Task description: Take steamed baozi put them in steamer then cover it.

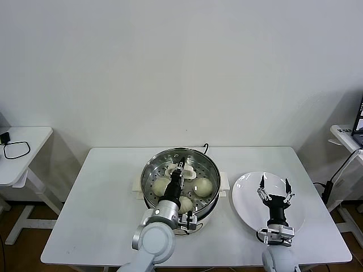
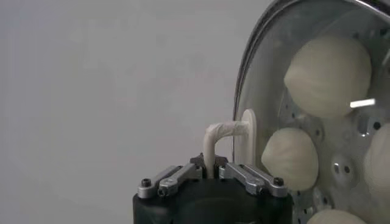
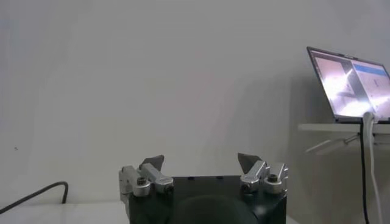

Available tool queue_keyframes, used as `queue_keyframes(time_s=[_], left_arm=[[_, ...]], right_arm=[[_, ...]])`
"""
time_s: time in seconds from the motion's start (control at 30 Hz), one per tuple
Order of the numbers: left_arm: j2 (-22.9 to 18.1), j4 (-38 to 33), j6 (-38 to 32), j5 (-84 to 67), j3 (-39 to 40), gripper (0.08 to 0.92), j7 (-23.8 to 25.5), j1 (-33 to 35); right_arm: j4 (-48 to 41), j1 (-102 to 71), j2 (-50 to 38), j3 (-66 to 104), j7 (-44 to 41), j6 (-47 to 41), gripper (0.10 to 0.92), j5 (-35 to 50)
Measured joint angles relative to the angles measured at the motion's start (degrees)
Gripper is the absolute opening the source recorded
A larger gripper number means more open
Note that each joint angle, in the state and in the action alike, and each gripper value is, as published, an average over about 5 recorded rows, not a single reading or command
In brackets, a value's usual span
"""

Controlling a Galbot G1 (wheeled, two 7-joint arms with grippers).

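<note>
The steamer (image 1: 152, 170) stands mid-table, a shiny steel pot on a cream base. Four steamed baozi (image 1: 161, 184) (image 1: 203, 187) (image 1: 185, 203) show inside on the perforated tray. The clear glass cover (image 2: 247, 79) lies over the pot, and baozi (image 2: 329, 73) show through it. My left gripper (image 1: 178, 171) (image 2: 209, 165) is above the pot's middle, shut on the cover's cream handle (image 2: 214, 135). My right gripper (image 1: 275, 190) (image 3: 200, 161) hangs open over the white plate, holding nothing.
A bare white plate (image 1: 245, 198) lies right of the steamer. A black cable (image 1: 205, 148) runs off behind the pot. Side tables stand at far left (image 1: 22, 147) and far right, the right one with a laptop (image 3: 350, 82).
</note>
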Motion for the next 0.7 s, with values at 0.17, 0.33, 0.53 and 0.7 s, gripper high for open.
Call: queue_keyframes(time_s=[0.17,0.33,0.53,0.7], left_arm=[[-0.04,-0.05,-0.21,0.25,-0.07,0.285,-0.30,0.30],[0.18,-0.82,-0.37,0.14,-0.22,0.439,-0.69,0.86],[1.07,-3.02,-0.41,-0.39,0.07,0.606,-0.91,2.04],[2.45,-5.88,-0.70,-1.29,0.09,0.724,-0.88,3.80]], right_arm=[[0.13,0.04,0.02,-0.02,-0.01,-0.03,0.823,-0.04],[0.13,0.05,-0.04,-0.07,-0.03,-0.06,0.823,-0.12],[0.10,0.22,0.11,-0.37,-0.04,-0.15,0.823,-0.51],[0.12,0.41,0.06,-0.80,0.05,-0.22,0.823,-0.94]])
